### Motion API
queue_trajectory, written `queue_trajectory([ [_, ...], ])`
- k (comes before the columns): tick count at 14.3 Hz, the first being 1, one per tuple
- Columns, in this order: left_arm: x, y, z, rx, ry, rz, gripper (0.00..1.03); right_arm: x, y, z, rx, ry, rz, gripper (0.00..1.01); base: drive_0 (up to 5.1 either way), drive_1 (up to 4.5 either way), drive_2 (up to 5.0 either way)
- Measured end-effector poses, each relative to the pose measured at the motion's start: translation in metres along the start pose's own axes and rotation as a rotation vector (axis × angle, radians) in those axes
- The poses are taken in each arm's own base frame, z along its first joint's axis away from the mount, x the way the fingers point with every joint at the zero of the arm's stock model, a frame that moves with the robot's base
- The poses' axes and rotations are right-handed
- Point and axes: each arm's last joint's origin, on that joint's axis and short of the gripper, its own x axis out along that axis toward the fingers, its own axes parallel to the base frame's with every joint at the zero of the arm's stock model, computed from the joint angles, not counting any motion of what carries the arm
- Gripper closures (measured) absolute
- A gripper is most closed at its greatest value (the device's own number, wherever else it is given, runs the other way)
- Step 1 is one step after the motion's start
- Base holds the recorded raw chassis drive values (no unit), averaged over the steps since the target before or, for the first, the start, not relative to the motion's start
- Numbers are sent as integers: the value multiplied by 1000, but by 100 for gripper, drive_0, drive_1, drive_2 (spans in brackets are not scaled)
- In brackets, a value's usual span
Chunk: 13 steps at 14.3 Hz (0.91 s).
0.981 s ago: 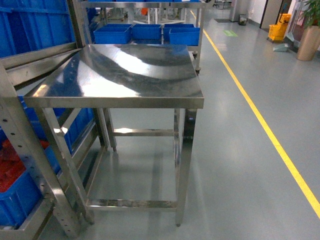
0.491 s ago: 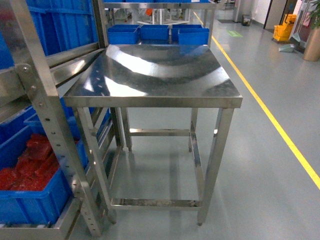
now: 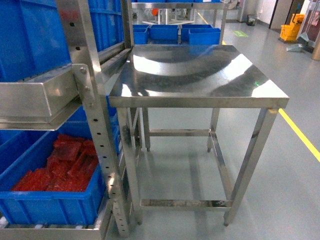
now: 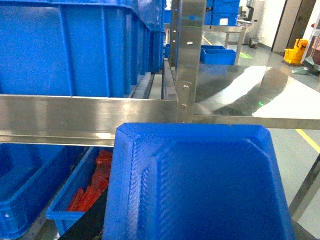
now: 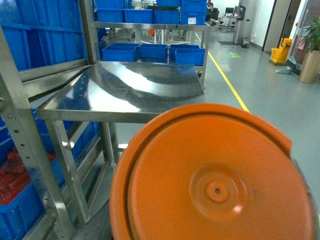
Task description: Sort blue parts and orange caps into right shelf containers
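Observation:
A bright blue part [image 4: 200, 185] with a ridged, recessed face fills the lower half of the left wrist view, held close before the camera; the left gripper's fingers are hidden behind it. An orange cap [image 5: 215, 180], round with a small centre hole, fills the lower right wrist view and hides the right gripper's fingers. Neither gripper shows in the head view. Large blue containers [image 3: 30, 45] stand on the steel shelf rack [image 3: 92, 110] at the left. A lower blue container [image 3: 50, 205] holds red pieces.
A bare steel table [image 3: 200, 102] stands beside the rack, its top at upper-shelf height. Smaller blue bins [image 3: 165, 32] sit on a far rack. A yellow floor line [image 3: 300, 132] runs along the right, with a yellow mop bucket [image 3: 290, 31] beyond.
The head view has moved sideways to the left: the table has slid to the right of the frame, and the shelf rack with its blue containers and red pieces has come much closer on the left.

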Motion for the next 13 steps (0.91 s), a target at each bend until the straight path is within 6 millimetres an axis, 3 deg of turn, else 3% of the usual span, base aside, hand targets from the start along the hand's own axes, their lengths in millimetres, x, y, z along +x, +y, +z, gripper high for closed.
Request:
queue_trajectory([
  [13,0,0,0,0,1,0,60,0,0,0,0,2,0,57,-503,238,238],
])
